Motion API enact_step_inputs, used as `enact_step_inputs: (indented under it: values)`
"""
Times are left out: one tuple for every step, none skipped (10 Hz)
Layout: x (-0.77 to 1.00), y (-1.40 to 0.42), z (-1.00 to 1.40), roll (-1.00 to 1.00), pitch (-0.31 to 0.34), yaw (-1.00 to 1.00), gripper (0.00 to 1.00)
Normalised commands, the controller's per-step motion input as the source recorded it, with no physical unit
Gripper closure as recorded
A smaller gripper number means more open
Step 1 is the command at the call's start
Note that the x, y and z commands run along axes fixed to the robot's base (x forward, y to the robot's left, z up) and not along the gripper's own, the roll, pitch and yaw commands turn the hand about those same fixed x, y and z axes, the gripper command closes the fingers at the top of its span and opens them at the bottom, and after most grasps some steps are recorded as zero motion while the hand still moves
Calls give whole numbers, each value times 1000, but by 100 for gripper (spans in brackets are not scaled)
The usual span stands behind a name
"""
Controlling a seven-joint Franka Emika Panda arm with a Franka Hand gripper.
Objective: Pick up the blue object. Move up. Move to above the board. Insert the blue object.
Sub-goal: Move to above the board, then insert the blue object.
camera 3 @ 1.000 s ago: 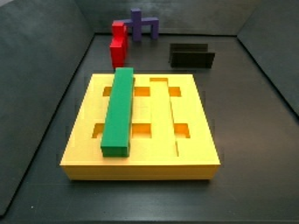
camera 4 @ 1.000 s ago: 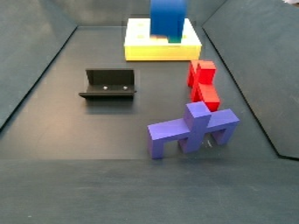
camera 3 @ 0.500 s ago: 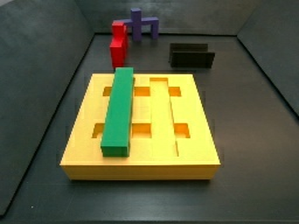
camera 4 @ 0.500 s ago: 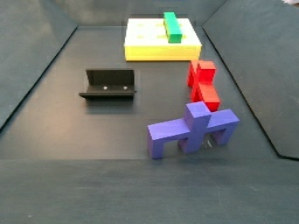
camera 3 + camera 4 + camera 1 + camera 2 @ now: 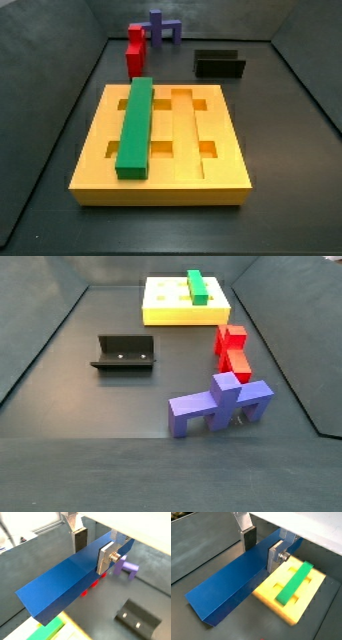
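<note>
Blue object (image 5: 234, 587) pinched in the gripper (image 5: 264, 548), lifted and hanging beside the board (image 5: 298, 599). Left: centre over it, insert.

So the long plain blue rectangular bar (image 5: 70, 582) is clamped crosswise in the claw (image 5: 93, 549), up off the dark worktop (image 5: 107, 396). Both wrist views show the silver finger plates pressed on its two long faces near the middle, both ends sticking way out. It doesn't show in either side view. The big thick yellow rectangular slab (image 5: 167, 150) lies flat on the worktop, with long grooves and small orange-lined slots on top. In a wrist view the slab (image 5: 308, 594) sits below the bar.
</note>
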Motion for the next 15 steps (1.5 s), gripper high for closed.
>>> enact_step_inputs:
  values:
    - [-82,-1400,197,7,58,11,100]
    - [-64,-1400,216,-6,84,10,100]
    - [-40,-1400,222,-3,101,7,100]
    - [36,-633,102,27,126,3,100]
    - [64,-387,64,25,140,2,100]
    - [68,-174,45,19,139,5,100]
    - [43,-9,0,0,0,0,100]
    - [400,-109,-680,0,-73,0,100]
    - [451,-111,-963,0,-150,17,100]
    - [497,-177,-1000,0,-133,46,100]
    - [500,-209,-1000,0,-104,80,100]
    - [454,-203,-1000,39,-74,163,100]
    - [406,-183,-1000,67,-59,206,100]
    - [349,-171,-1000,77,-50,277,100]
    - [320,-160,-1000,107,-59,331,100]
